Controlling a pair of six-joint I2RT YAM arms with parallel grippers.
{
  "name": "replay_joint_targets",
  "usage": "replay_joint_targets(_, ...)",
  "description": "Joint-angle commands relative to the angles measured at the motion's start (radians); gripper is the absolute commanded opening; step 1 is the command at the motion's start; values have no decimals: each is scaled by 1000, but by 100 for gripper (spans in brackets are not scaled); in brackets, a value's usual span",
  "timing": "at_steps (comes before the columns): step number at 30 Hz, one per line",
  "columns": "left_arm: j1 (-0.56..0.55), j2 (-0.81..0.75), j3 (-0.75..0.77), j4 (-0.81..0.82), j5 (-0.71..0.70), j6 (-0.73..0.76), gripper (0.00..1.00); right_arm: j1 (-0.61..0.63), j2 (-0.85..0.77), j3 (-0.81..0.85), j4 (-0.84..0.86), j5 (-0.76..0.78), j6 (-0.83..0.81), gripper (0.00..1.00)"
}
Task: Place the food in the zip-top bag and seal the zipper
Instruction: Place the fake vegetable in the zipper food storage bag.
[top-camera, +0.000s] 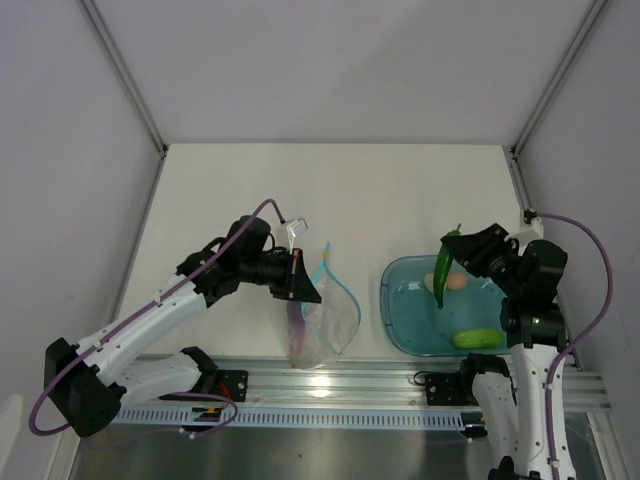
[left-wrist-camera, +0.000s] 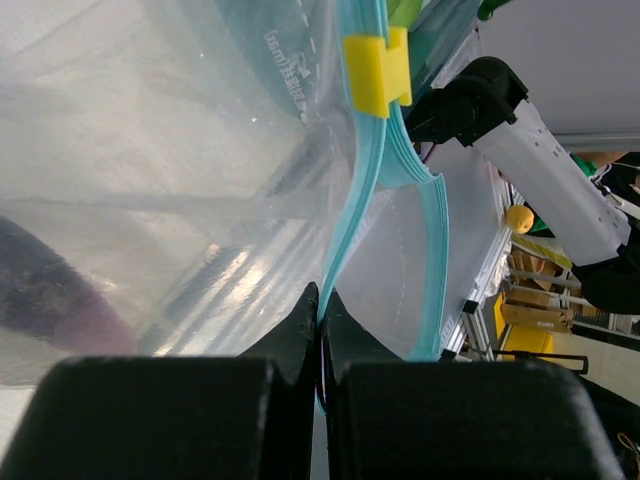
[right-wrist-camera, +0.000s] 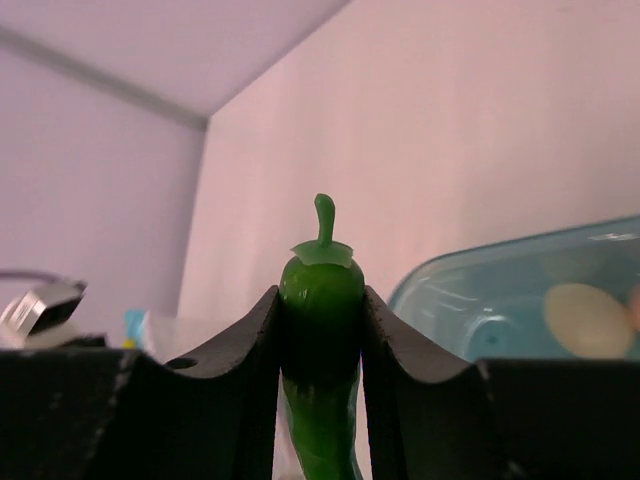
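From above, we see the left gripper (top-camera: 306, 284) pinching the zipper (top-camera: 327, 262) of the zip-top bag (top-camera: 335, 320). The bag lies near the table's (top-camera: 300, 190) front edge with the eggplant (top-camera: 296, 322) inside. Bare table separates it from the tray (top-camera: 392, 310), which holds the cucumber (top-camera: 478, 339), pink egg (top-camera: 455, 283) and cream egg (top-camera: 431, 284). The right gripper (top-camera: 453, 256) holds the pepper (top-camera: 441, 278) over the tray's back rim.

In our left wrist view, the fingers (left-wrist-camera: 290, 340) are pressed together on the blue strip, with a yellow slider (left-wrist-camera: 377, 72) farther along.

In our right wrist view, the fingers (right-wrist-camera: 255, 340) clamp the pepper, stem upward.
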Motion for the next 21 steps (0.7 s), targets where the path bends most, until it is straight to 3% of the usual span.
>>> replay_joint_targets(1,-5,-7,-4,45,36,-8,1,105,-38,2,194,-225,21,0)
replay_joint_targets(3,-5,-3,-2,61,45,-14,1,177,-48,13,240,-214,10,0)
replay_joint_targets(8,-7,13,7,82,65,-33,1,522,0,36,315,-129,-22,0)
replay_joint_targets(16,-5,20,16,91,82,-48,0,1031,141,117,409,166,-167,0)
replay_joint_targets(21,-6,17,15,87,82,-49,1,1233,216,131,561,379,-242,0)
